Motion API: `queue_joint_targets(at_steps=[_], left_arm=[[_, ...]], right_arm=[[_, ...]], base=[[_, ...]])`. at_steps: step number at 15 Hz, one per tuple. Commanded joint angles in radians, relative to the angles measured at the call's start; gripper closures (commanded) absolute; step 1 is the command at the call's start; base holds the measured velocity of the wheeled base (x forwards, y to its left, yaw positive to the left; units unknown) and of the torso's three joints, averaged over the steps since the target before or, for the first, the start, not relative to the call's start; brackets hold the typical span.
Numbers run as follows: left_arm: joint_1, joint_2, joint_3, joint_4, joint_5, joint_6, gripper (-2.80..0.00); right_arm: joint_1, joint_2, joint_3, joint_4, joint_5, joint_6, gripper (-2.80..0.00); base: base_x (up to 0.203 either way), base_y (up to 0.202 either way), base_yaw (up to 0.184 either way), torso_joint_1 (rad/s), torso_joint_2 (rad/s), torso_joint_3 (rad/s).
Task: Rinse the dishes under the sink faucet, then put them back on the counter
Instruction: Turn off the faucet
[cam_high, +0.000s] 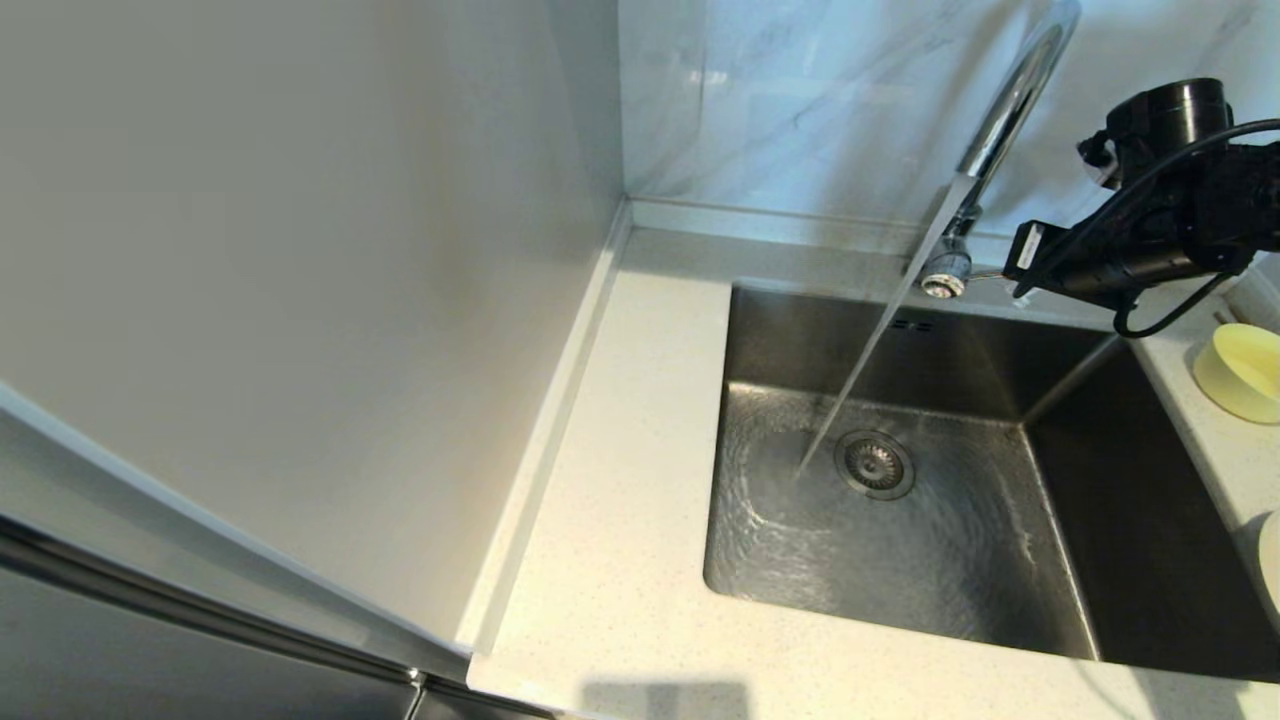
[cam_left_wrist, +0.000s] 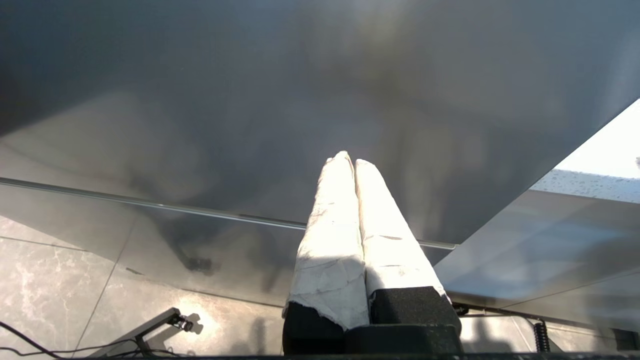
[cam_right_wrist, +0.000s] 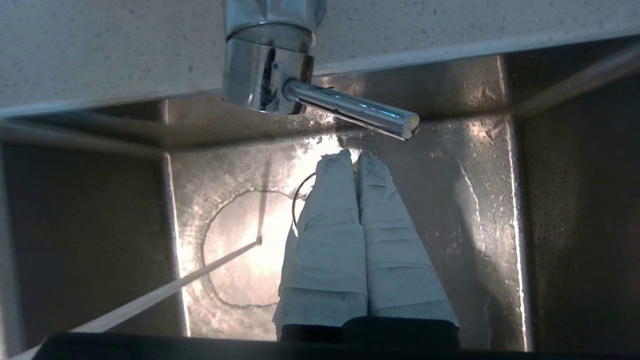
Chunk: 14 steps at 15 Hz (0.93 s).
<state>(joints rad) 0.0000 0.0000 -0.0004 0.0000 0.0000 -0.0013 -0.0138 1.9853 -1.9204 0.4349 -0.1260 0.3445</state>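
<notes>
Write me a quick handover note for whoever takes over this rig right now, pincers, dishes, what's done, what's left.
Right pincer: shut, empty, just by the faucet's lever handle over the sink.
Left pincer: shut, parked away from the work.
Water is running into the sink beside the drain strainer.
Yellow bowl and cream-white dish: on the counter right of the sink.
Done: faucet on.
Left: rinse both dishes, return them to the counter.
</notes>
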Motion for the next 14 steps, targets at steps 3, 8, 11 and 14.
queue_joint_targets(at_steps=[3,8,11,14], left_arm=[[0.000,0.000,-0.001,0.000,0.000,0.000,0.00],[0.000,0.000,0.000,0.000,0.000,0.000,0.00],[0.000,0.000,0.000,0.000,0.000,0.000,0.00],[0.000,0.000,0.000,0.000,0.000,0.000,0.00]], right_arm=[[-0.011,0.012,0.000,0.002,-0.003,-0.003,0.00],[-0.009,0.046,-0.026,-0.002,-0.002,-0.015,0.00],[-0.009,0.064,-0.044,-0.052,-0.001,-0.016,0.00],[-0.009,0.090,-0.045,-0.114,-0.026,-0.014,0.00]], base=[[0.000,0.000,0.000,0.000,0.00,0.000],[0.000,0.000,0.000,0.000,0.00,0.000],[0.000,0.000,0.000,0.000,0.00,0.000],[0.000,0.000,0.000,0.000,0.00,0.000]])
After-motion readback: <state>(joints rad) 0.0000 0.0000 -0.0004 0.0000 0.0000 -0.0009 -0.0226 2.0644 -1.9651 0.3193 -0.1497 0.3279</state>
